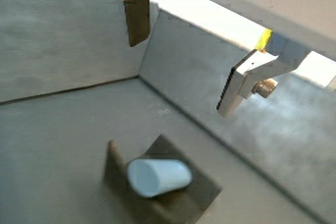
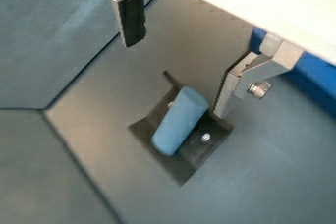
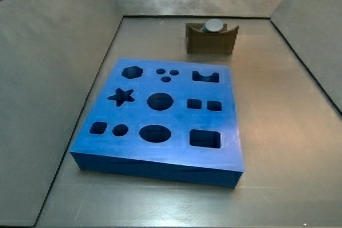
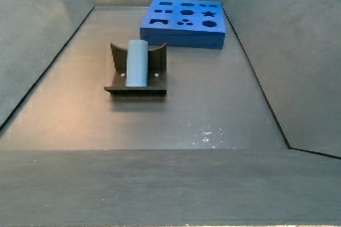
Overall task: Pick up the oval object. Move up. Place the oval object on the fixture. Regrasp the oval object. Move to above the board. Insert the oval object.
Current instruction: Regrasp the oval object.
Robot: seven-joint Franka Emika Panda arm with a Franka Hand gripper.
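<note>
The pale blue-grey oval object [image 1: 157, 177] lies on its side in the notch of the fixture [image 1: 198, 201], free of the gripper. It also shows in a wrist view [image 2: 179, 122] and in both side views [image 3: 213, 26] [image 4: 135, 60]. The fixture [image 3: 211, 43] [image 4: 134, 90] [image 2: 192, 159] stands on the grey floor. My gripper [image 1: 183, 73] [image 2: 178, 77] is open and empty, hanging above the oval object with one finger on each side. The blue board [image 3: 160, 112] [image 4: 186, 22] lies apart from the fixture.
Grey bin walls [image 3: 54, 52] [image 4: 47, 62] slope up around the floor. A strip of the board's blue edge [image 2: 297, 57] shows behind one finger in a wrist view. Bare floor [image 4: 173, 131] lies in front of the fixture.
</note>
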